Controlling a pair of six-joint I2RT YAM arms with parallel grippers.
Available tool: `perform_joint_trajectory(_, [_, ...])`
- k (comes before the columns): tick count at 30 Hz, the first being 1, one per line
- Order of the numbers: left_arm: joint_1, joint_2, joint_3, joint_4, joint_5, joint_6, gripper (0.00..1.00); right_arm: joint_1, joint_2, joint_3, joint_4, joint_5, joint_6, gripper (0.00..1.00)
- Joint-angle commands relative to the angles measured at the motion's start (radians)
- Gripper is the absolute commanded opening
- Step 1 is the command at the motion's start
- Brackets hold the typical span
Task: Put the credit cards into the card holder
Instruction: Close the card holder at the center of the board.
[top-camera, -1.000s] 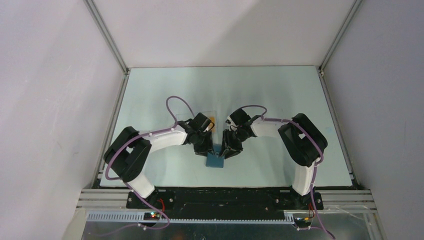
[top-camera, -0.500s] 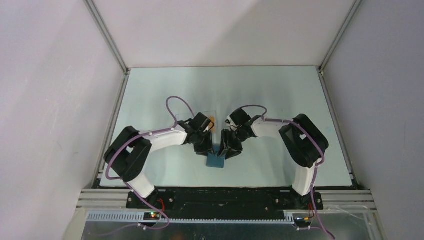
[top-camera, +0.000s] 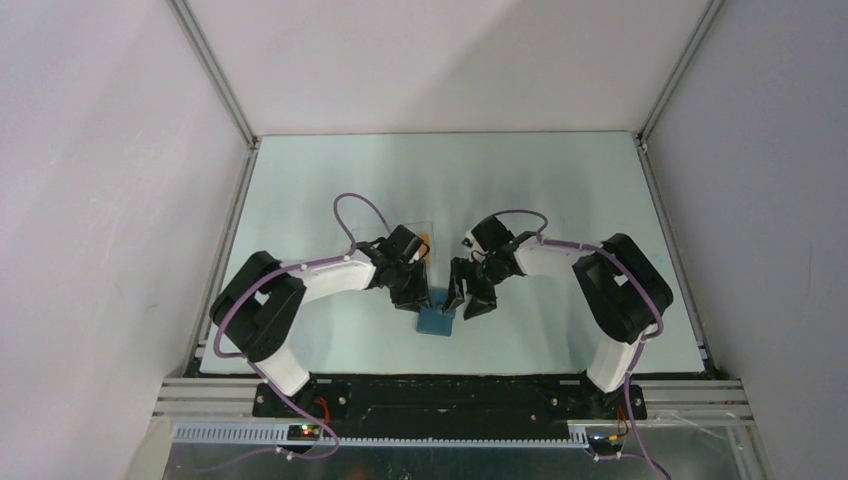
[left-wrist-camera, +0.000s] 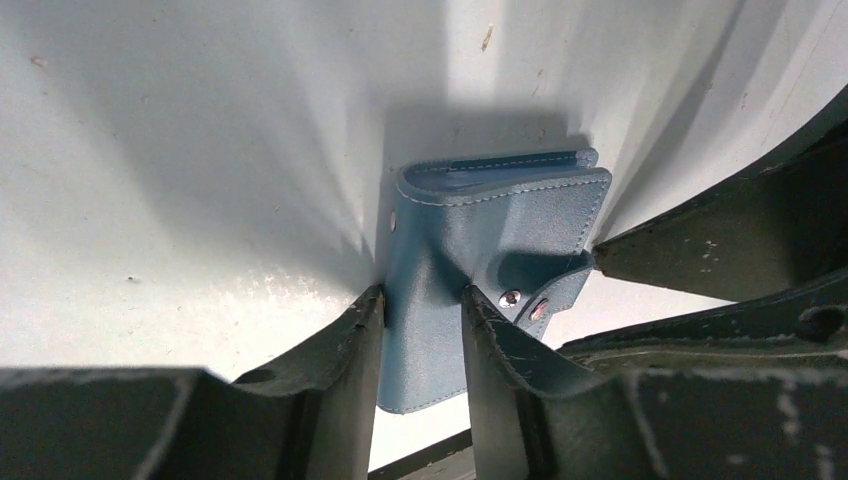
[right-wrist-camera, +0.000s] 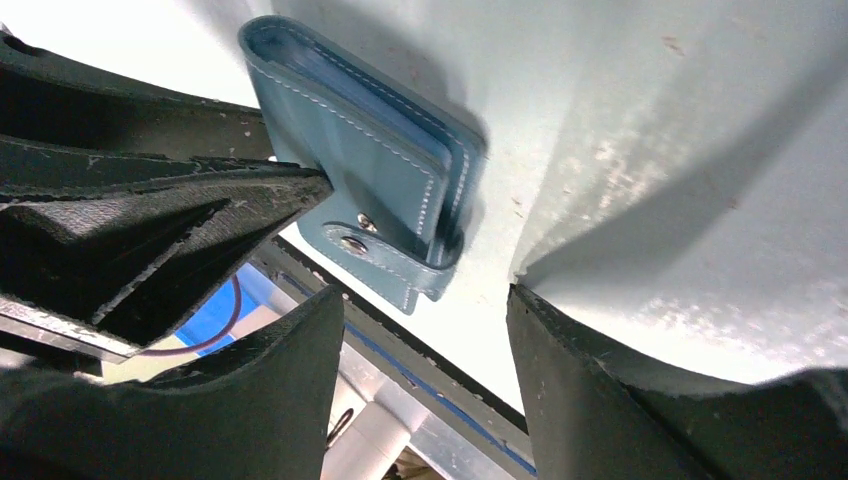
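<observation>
The blue card holder (top-camera: 436, 321) lies folded on the table between my two grippers, its snap strap (left-wrist-camera: 545, 298) hanging loose. My left gripper (top-camera: 419, 298) is partly open at one edge of the card holder (left-wrist-camera: 480, 225), which sits between its fingertips (left-wrist-camera: 365, 318). My right gripper (top-camera: 470, 302) is open and empty, at the right edge of the card holder (right-wrist-camera: 360, 160). One orange credit card (top-camera: 427, 238) peeks out behind the left wrist. I cannot see any card inside the holder.
A clear plastic sheet (top-camera: 415, 224) lies behind the left wrist, next to the orange card. The table's near edge and black frame rail (right-wrist-camera: 430, 365) are close below the card holder. Grey walls enclose the pale table (top-camera: 560, 190).
My right gripper has opened wider and moved a little to the right, still at the card holder, and its arm has shifted right. My left gripper has stayed partly open at the card holder.
</observation>
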Motion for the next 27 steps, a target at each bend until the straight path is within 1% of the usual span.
perform_joint_trajectory(1, [-0.006, 0.002, -0.016, 0.021, -0.015, -0.020, 0.40, -0.031, -0.023, -0.045, -0.051, 0.112, -0.054, 0.66])
perform_joint_trajectory(7, [-0.001, -0.021, -0.027, 0.020, -0.014, -0.035, 0.51, -0.082, -0.020, -0.064, 0.000, 0.046, -0.038, 0.66])
perform_joint_trajectory(11, [0.010, -0.073, -0.043, 0.020, -0.043, -0.039, 0.69, -0.102, -0.023, -0.065, 0.013, 0.024, -0.042, 0.67])
perform_joint_trajectory(12, [0.018, -0.089, -0.054, 0.023, -0.054, -0.039, 0.77, -0.108, -0.036, -0.065, 0.013, 0.031, -0.047, 0.68])
perform_joint_trajectory(13, [0.023, -0.125, -0.062, 0.024, -0.076, -0.037, 0.82, -0.110, -0.043, -0.067, 0.012, 0.036, -0.049, 0.70])
perform_joint_trajectory(14, [0.036, -0.144, -0.081, 0.033, -0.096, -0.031, 0.89, -0.117, -0.063, -0.069, 0.006, 0.055, -0.059, 0.74])
perform_joint_trajectory(15, [0.056, -0.185, -0.092, 0.039, -0.100, -0.025, 0.95, -0.119, -0.075, -0.072, 0.002, 0.068, -0.071, 0.76])
perform_joint_trajectory(16, [0.067, -0.205, -0.114, 0.060, -0.102, -0.006, 0.97, -0.125, -0.106, -0.073, -0.001, 0.096, -0.079, 0.82])
perform_joint_trajectory(17, [0.092, -0.250, -0.125, 0.071, -0.101, 0.004, 0.99, -0.130, -0.121, -0.079, -0.001, 0.109, -0.094, 0.85])
perform_joint_trajectory(19, [0.140, -0.323, -0.158, 0.112, -0.086, 0.049, 1.00, -0.155, -0.169, -0.083, 0.000, 0.149, -0.119, 0.97])
perform_joint_trajectory(22, [0.214, -0.436, -0.197, 0.161, -0.084, 0.122, 1.00, -0.185, -0.234, -0.085, 0.018, 0.188, -0.157, 0.99])
perform_joint_trajectory(23, [0.262, -0.454, -0.200, 0.164, -0.078, 0.136, 1.00, -0.198, -0.248, -0.085, 0.024, 0.189, -0.173, 0.99])
perform_joint_trajectory(24, [0.286, -0.485, -0.203, 0.168, -0.064, 0.160, 1.00, -0.203, -0.254, -0.085, 0.033, 0.192, -0.179, 0.99])
perform_joint_trajectory(25, [0.340, -0.497, -0.203, 0.169, -0.055, 0.172, 1.00, -0.211, -0.256, -0.086, 0.037, 0.190, -0.189, 0.99])
perform_joint_trajectory(26, [0.366, -0.517, -0.201, 0.170, -0.038, 0.191, 1.00, -0.215, -0.255, -0.086, 0.044, 0.179, -0.194, 0.99])
perform_joint_trajectory(27, [0.413, -0.524, -0.199, 0.170, -0.029, 0.199, 1.00, -0.218, -0.244, -0.085, 0.047, 0.172, -0.195, 0.99])
